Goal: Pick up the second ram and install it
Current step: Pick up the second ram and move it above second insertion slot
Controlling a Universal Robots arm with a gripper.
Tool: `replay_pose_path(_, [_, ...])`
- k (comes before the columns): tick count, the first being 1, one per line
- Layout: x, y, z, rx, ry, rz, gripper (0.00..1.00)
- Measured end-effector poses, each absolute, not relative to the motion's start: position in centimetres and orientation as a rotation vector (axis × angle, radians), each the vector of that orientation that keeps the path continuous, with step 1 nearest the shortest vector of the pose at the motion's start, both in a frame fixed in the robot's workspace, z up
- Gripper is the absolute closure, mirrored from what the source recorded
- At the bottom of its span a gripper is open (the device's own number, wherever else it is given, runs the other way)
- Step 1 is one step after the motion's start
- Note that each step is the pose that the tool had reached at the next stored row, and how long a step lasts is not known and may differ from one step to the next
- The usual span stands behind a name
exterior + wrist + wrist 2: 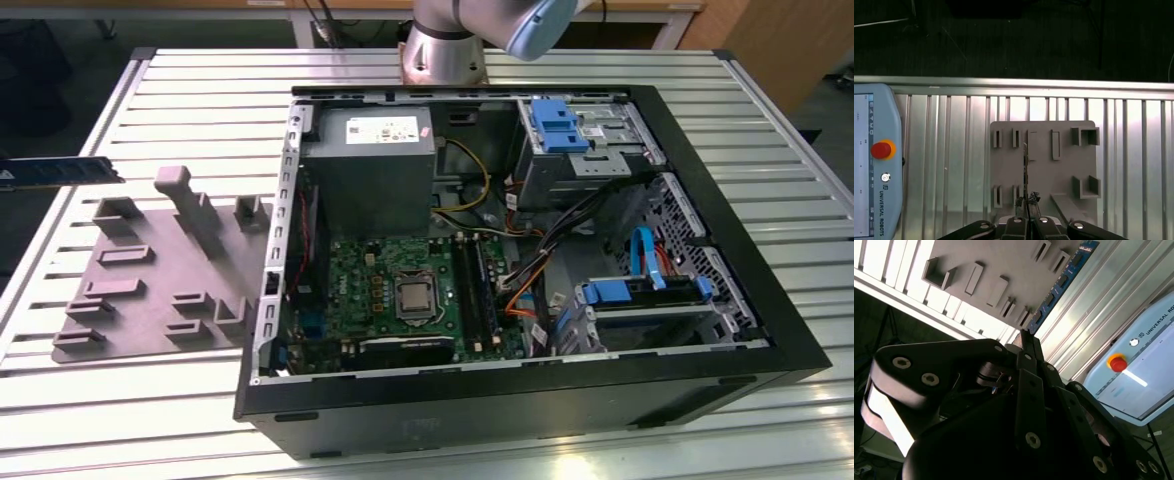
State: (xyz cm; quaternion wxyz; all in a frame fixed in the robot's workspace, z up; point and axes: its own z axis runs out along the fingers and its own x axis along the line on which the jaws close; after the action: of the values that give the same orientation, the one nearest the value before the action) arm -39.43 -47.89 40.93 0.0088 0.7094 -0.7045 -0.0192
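Observation:
The second ram (54, 172) is a thin dark blue stick with black chips, hanging level in the air at the exterior view's far left, above and beyond the grey fixture plate (147, 290). In the second wrist view the ram (1061, 282) runs out lengthwise from my gripper (1026, 337), which is shut on its near end. In the first wrist view the ram (1025, 167) is seen edge-on above the fixture plate (1054, 175), with the gripper (1027, 202) shut on it. The black motherboard slots (473, 285) lie inside the open computer case (534, 400).
The fixture plate has one upright post and several low holders. A teach pendant (876, 160) with a red stop button (881, 150) lies on the slatted metal table (200, 80) beside the plate. The arm's base (447, 45) stands behind the case. Cables and blue drive brackets (641, 290) crowd the case's right side.

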Motion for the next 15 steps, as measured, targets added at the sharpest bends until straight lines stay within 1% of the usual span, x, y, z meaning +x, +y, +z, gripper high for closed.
replay_pose_path(15, [-38.52, -47.89, 40.93, 2.216, -2.201, -0.060, 0.88])
